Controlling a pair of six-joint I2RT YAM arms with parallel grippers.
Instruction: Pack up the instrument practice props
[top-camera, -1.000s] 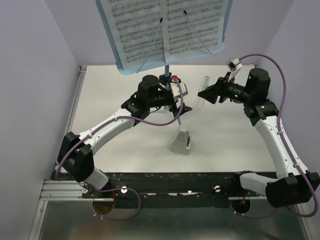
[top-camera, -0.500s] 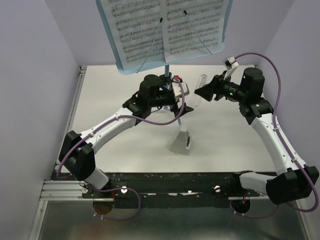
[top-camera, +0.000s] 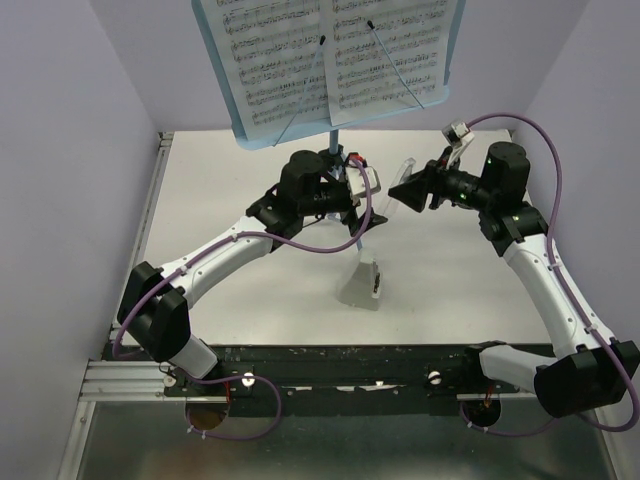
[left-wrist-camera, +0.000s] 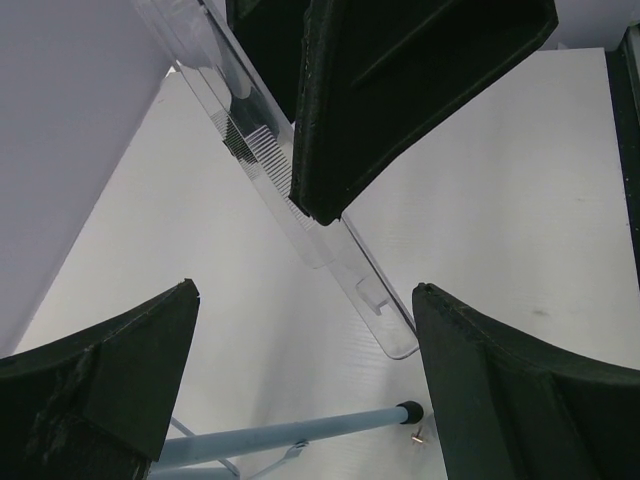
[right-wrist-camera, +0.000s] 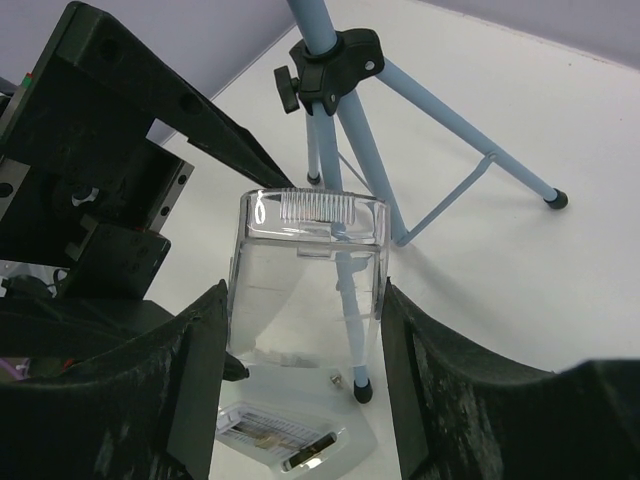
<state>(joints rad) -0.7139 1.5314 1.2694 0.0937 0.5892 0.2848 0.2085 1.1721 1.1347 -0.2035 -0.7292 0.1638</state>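
Observation:
The light-blue music stand (top-camera: 250, 125) rises at the table's back, two white sheet-music pages (top-camera: 280, 50) resting on its tray under thin wire holders. Its tripod hub (right-wrist-camera: 330, 60) and legs (left-wrist-camera: 300, 432) spread over the white table. My left gripper (top-camera: 360, 188) is open beside the pole, and one black-tipped leg runs low between its fingers (left-wrist-camera: 100, 380). My right gripper (top-camera: 405, 190) is shut on a clear plastic cover (right-wrist-camera: 310, 260), held upright just right of the stand's legs.
A grey wedge-shaped device (top-camera: 362, 285) stands on the table in front of the stand, and it shows below the cover (right-wrist-camera: 290, 440). A small metal screw (left-wrist-camera: 415, 437) lies by the leg's tip. Lilac walls close in the left, right and back.
The right gripper has barely moved, still holding the clear cover. The left arm has hardly moved.

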